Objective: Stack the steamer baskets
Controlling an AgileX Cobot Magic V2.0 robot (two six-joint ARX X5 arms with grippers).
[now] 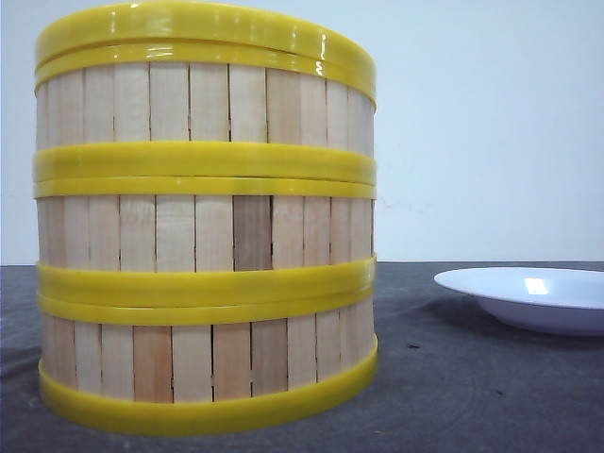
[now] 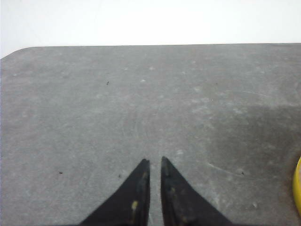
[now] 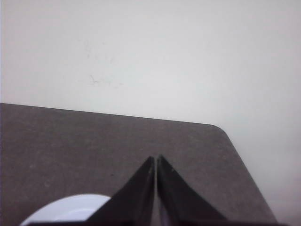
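Note:
Three steamer baskets stand in one stack close to the front camera, on the left. The bottom basket (image 1: 203, 359) rests on the table, the middle basket (image 1: 203, 231) sits on it, and the top basket (image 1: 203, 104) sits on that. A further yellow band (image 1: 203, 24) lies on the top rim. Neither gripper shows in the front view. My left gripper (image 2: 154, 160) hangs over bare table, shut to a thin slit and holding nothing. A sliver of yellow rim (image 2: 297, 188) shows at that view's edge. My right gripper (image 3: 156, 157) is shut and empty.
A white plate (image 1: 538, 297) lies on the grey table (image 1: 453, 396) to the right of the stack, and the same plate (image 3: 70, 209) shows beside the right gripper's fingers. A rounded table corner (image 3: 221, 129) and a white wall lie beyond.

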